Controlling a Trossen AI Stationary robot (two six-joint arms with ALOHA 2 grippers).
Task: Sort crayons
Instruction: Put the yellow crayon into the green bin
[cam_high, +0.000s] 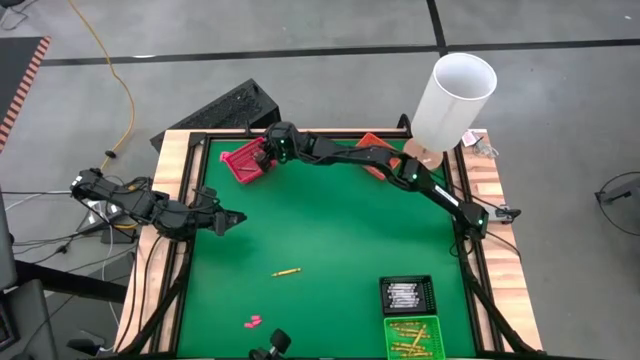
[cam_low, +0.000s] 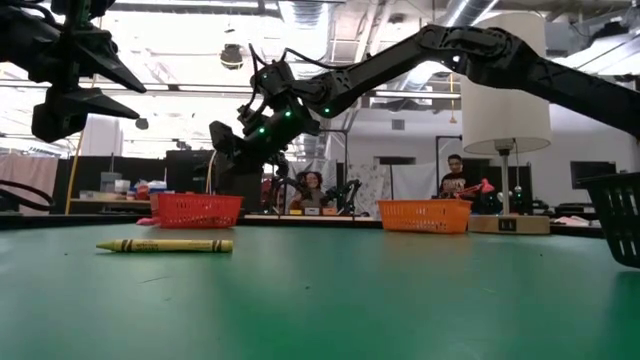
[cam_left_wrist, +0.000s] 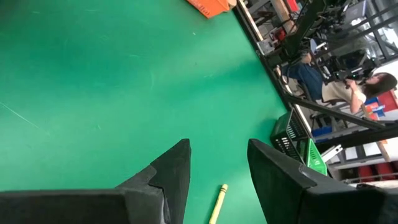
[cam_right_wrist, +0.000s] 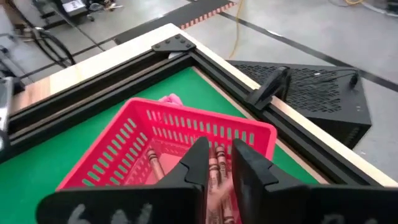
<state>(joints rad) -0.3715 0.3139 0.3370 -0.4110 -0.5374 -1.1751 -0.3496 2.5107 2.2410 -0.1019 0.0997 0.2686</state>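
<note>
Nearest the front edge of the green table (cam_high: 330, 240) sit two small baskets: a green basket (cam_high: 411, 337) holding yellow-orange crayons (cam_high: 408, 340), and just behind it a black basket (cam_high: 407, 295) holding white-grey crayons (cam_high: 404, 295). To their left a few small pink bits (cam_high: 252, 321) lie on the mat. Farther in, a single yellow crayon (cam_high: 287, 271) lies flat on the open mat, apart from everything else; in the low view it lies lengthwise on the green surface.

At the table's left edge the left gripper (cam_high: 232, 219) hangs above the mat with its fingers (cam_left_wrist: 168, 171) partly open and nothing between them; the yellow crayon shows on the mat below the gap in the wrist view.

At the far side, the right arm reaches across to the red basket (cam_high: 243, 160) in the far-left corner. The right gripper (cam_right_wrist: 217, 163) hangs directly over this basket, its fingers slightly parted with a narrow gap. Reddish crayons (cam_right_wrist: 217, 177) lie in the basket beneath that gap, and I cannot tell whether the fingers touch any of them. An orange basket (cam_high: 372, 150) sits at the far edge beside a white lamp (cam_high: 452, 96).
</note>
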